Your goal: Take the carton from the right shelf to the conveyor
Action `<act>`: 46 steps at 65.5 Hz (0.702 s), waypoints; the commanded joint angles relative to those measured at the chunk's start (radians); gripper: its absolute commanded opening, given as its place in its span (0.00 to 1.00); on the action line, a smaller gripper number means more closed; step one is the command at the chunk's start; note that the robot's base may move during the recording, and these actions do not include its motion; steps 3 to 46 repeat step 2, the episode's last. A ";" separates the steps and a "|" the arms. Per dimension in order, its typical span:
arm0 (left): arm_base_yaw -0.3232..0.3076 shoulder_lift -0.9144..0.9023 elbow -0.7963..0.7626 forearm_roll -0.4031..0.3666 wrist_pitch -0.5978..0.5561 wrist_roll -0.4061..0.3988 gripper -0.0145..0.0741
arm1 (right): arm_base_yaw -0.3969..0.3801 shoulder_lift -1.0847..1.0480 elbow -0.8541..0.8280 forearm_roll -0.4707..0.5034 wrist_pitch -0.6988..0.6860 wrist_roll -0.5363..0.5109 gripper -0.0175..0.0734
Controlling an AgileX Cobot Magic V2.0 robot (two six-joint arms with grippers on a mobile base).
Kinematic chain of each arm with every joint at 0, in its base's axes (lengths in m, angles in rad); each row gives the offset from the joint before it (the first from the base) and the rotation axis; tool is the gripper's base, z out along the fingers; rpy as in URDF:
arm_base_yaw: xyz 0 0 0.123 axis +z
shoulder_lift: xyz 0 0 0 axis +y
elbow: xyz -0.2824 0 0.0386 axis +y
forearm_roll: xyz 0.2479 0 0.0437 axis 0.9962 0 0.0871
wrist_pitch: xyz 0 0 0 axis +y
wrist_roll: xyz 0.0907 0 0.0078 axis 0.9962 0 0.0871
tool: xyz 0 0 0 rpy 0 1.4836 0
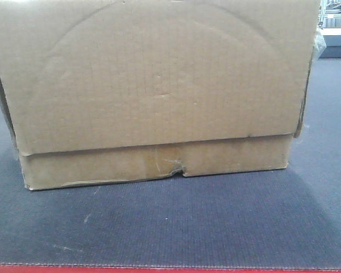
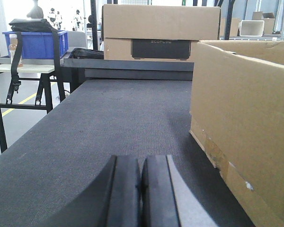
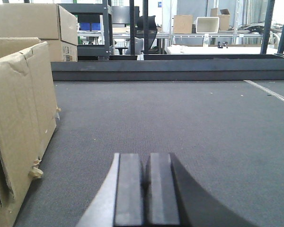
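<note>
The carton (image 1: 153, 91), plain brown cardboard with an arc crease and a torn lower edge, rests flat on the conveyor (image 1: 176, 227), a dark grey woven belt with a red strip along its near edge. In the left wrist view the carton (image 2: 241, 118) stands to the right of my left gripper (image 2: 142, 163), which is shut with nothing in it, low over the belt (image 2: 94, 127). From the right wrist, the carton (image 3: 19, 118) is to the left of my right gripper (image 3: 146, 158), also shut and empty. Neither gripper touches the carton. The right shelf is out of view.
Beyond the belt's far end sit other cardboard boxes (image 2: 161, 33), one with a dark label. A blue plastic bin (image 2: 35, 43) stands on a stand at the left, beside grey floor with a yellow line (image 2: 9, 106). Black racks and a table (image 3: 213, 47) lie beyond.
</note>
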 commanded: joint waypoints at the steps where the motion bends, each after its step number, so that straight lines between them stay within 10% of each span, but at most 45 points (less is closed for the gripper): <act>1: 0.001 -0.005 -0.002 -0.005 -0.027 0.000 0.16 | -0.006 -0.003 -0.001 0.006 -0.026 -0.008 0.12; 46: 0.001 -0.005 -0.002 -0.005 -0.027 0.000 0.16 | -0.006 -0.003 -0.001 0.006 -0.026 -0.008 0.12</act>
